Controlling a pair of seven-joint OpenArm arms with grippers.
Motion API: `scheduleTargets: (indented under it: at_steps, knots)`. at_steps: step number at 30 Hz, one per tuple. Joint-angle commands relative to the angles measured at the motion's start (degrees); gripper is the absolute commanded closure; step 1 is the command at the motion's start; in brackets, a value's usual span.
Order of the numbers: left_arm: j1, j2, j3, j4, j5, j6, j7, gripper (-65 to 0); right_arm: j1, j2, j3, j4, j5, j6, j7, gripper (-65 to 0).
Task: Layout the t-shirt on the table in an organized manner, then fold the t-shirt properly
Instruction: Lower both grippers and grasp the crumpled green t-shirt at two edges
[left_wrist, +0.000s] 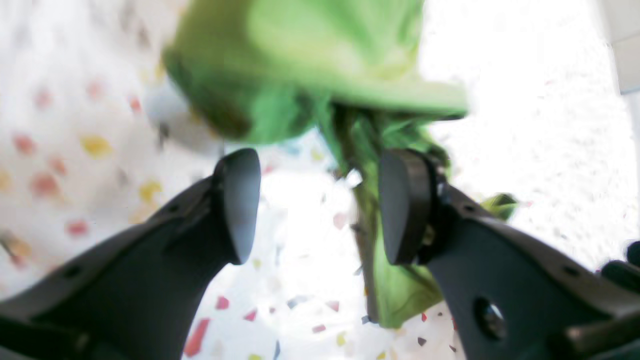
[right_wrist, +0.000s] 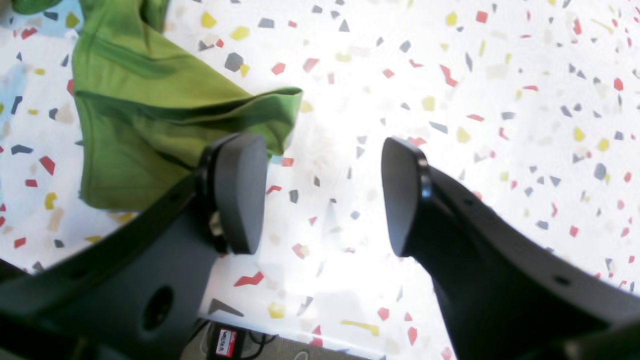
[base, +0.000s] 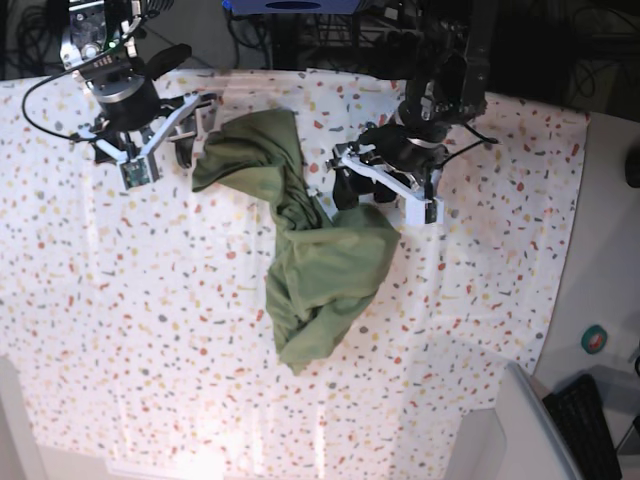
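The plain olive-green short-sleeved cotton t-shirt (base: 310, 250) lies crumpled and twisted on the wide bench draped in white cloth speckled with red, orange, yellow and grey flecks (base: 120, 330); in the base view it runs from a bunched lobe at upper centre, through a narrow twisted waist, down to a broader heap at centre. The fabric looks light, limp and wrinkly, so it should drape and sag rather than keep any shape, and it may drag on the cloth if pulled flat; a pinch on a hem, sleeve edge or shoulder seam would likely give better control than a grab into the bunched middle. The left gripper (left_wrist: 320, 205) has its fingers (left_wrist: 240, 200) spread wide, with a green fold hanging just beside the right-hand pad, seemingly not clamped, though the blur leaves contact unsure. The right gripper (right_wrist: 325, 195) also has its fingers (right_wrist: 240, 190) wide apart over bare bench, holding nothing; a flat green edge (right_wrist: 150, 125) sits at the upper left of that wrist view, just behind the left-hand pad.
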Motion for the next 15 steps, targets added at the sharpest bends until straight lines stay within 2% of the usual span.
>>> scheduleTargets:
  at_steps: [1,7,11,15]
  knots:
    - [-1.5,1.15,-0.08,0.09,-0.52,-0.77,-1.25,-35.2,0.24,0.25,0.25,0.47,0.21,-0.01,1.55,-33.3]
    - [-5.63,5.29,-0.35,-4.83,-0.96,-0.77,-1.25,-35.2,0.76,0.69,0.43,-2.34,0.12,-0.01,1.55,-33.3]
    - [-6.51,5.29,-0.35,-4.92,-10.36,-0.77,-1.25,-35.2,1.29,1.57,0.43,-5.15,0.12,-0.01,1.64,-33.3]
    - [-8.09,2.65,0.27,-6.33,-18.54,-0.77,-1.25,-35.2,1.29,1.57,0.43,-4.98,0.21,-0.01,2.43,-33.3]
